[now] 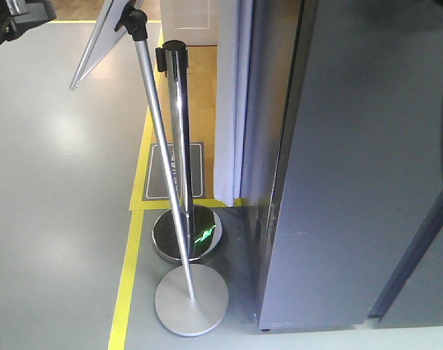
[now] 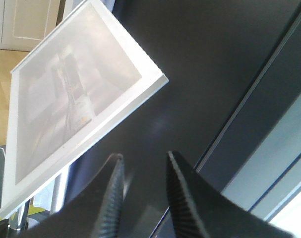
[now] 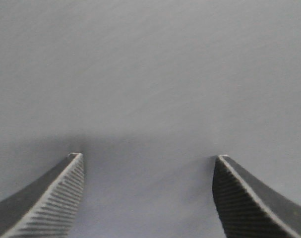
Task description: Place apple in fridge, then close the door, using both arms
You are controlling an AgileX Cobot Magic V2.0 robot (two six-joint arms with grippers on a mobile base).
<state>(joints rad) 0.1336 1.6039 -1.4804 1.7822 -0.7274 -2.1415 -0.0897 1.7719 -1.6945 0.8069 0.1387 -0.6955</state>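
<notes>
Your front view is filled on its right half by the dark grey fridge (image 1: 352, 182), its outer face flat to the camera and standing on the grey floor (image 1: 53, 219). Left of it, at centre frame, a chrome barrier post (image 1: 179, 146) rises from a shiny round base, and a thinner sign stand (image 1: 163, 182) leans across it onto a matte disc base. A yellow floor line (image 1: 126, 284) runs down the lower left. Your left wrist view has a white-framed sign board (image 2: 76, 94) in the upper left against the dark panel. Left gripper (image 2: 144, 163): jaws released, narrow gap, nothing between them. Right gripper (image 3: 148, 163): jaws spread wide, empty, facing plain grey surface. The apple is in none of your views.
</notes>
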